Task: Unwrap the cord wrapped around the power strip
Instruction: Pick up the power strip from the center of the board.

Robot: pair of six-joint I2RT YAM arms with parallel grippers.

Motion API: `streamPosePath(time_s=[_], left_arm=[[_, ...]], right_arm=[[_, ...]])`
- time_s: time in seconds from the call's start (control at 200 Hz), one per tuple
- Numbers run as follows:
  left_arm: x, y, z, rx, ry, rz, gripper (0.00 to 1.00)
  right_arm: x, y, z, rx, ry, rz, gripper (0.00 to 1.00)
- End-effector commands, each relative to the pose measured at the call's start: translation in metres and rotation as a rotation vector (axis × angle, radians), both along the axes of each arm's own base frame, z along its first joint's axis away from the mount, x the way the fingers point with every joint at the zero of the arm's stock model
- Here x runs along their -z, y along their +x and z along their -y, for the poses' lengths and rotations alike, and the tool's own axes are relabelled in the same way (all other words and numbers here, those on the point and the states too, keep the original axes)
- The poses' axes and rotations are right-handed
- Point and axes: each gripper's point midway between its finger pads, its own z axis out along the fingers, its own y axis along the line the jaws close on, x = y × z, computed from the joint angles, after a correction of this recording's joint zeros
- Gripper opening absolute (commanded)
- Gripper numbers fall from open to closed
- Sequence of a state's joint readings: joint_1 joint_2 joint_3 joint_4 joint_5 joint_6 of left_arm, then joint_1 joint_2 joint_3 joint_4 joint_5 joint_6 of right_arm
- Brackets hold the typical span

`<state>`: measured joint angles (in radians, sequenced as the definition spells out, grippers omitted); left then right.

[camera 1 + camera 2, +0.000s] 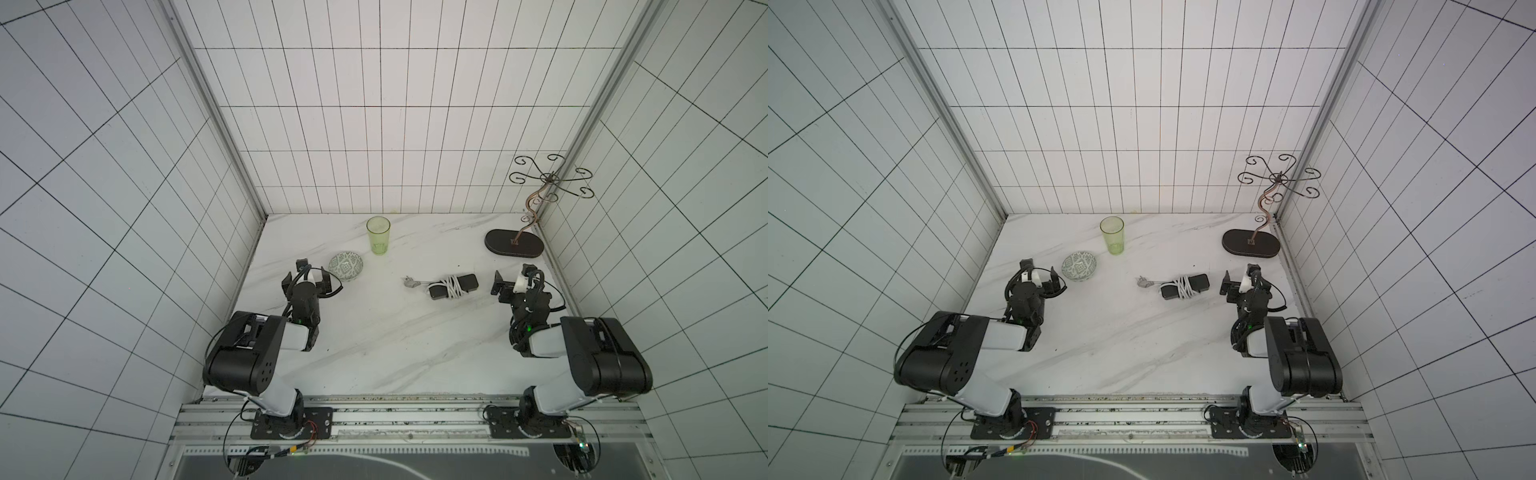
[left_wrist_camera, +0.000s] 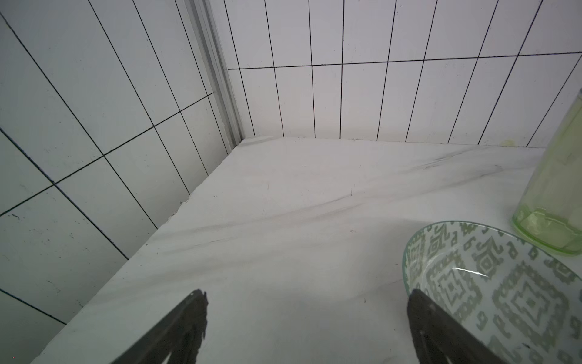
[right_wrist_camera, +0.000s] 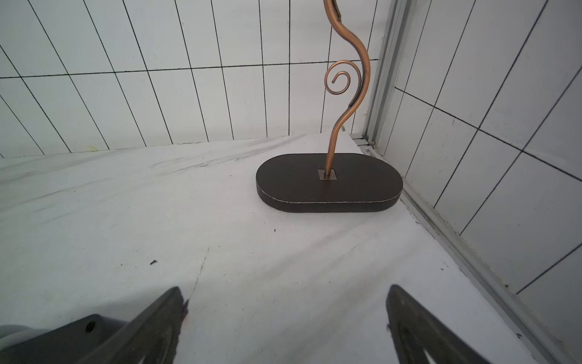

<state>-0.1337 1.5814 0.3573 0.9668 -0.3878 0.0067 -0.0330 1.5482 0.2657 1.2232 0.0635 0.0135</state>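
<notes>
On the white marbled desk (image 1: pixel 374 332), between two arms, seen in both top views:

- Power strip (image 1: pixel 470 281): black bar lying flat, right of centre and close to the right arm (image 1: pixel 530 309) without touching it.
- Cord (image 1: pixel 451 286): white, wound in several turns around the middle of the bar. A short loose tail runs out toward the left arm's side and ends in a grey plug (image 1: pixel 409 282) that rests on the desk.
- Left arm (image 1: pixel 303 307): left jaws spread wide and holding nothing. In its wrist view, bare desk shows between them.
- Right arm: right jaws also spread wide and empty. They stand just beside the end of the bar without touching it.
- Bowl (image 1: pixel 345 266): patterned in green and white, upright, just beside the left jaws.
- Glass (image 1: pixel 378 235): green tumbler, upright, behind the bowl and near the back wall.
- Stand (image 1: pixel 514 242): dark oval base with a curled copper stem, in the far right corner and well apart from the bar.
</notes>
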Motion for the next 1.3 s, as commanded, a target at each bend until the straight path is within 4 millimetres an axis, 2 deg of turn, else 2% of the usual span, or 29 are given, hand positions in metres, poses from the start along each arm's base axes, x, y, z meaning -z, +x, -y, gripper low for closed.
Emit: streamPosePath(time_s=[0.0, 0.7, 0.88, 0.999, 1.094, 1.199, 1.294], left_arm=[[-0.009, 0.002, 0.001, 0.004, -0.018, 0.029, 0.98], [-0.009, 0.001, 0.000, 0.003, -0.018, 0.032, 0.98], [-0.034, -0.002, 0.007, 0.043, 0.004, 0.079, 0.97], [-0.053, -0.006, 0.008, 0.040, 0.011, 0.066, 0.98], [-0.064, -0.008, 0.016, 0.086, 0.011, 0.034, 0.97], [-0.072, -0.011, 0.036, 0.213, 0.018, 0.004, 0.97], [-0.078, -0.017, 0.054, 0.292, -0.005, 0.000, 0.97]], right_arm=[[-0.004, 0.000, 0.000, -0.008, -0.014, 0.017, 0.99], [-0.004, -0.001, 0.000, -0.018, -0.011, 0.016, 0.99], [-0.024, 0.002, 0.000, -0.014, -0.009, -0.020, 0.99], [-0.030, 0.003, 0.008, 0.047, 0.066, -0.119, 0.99], [-0.030, 0.002, 0.017, 0.132, 0.204, -0.205, 0.99], [-0.024, 0.007, -0.006, 0.066, 0.388, -0.344, 0.99], [-0.017, 0.007, -0.032, 0.029, 0.628, -0.461, 0.98]])
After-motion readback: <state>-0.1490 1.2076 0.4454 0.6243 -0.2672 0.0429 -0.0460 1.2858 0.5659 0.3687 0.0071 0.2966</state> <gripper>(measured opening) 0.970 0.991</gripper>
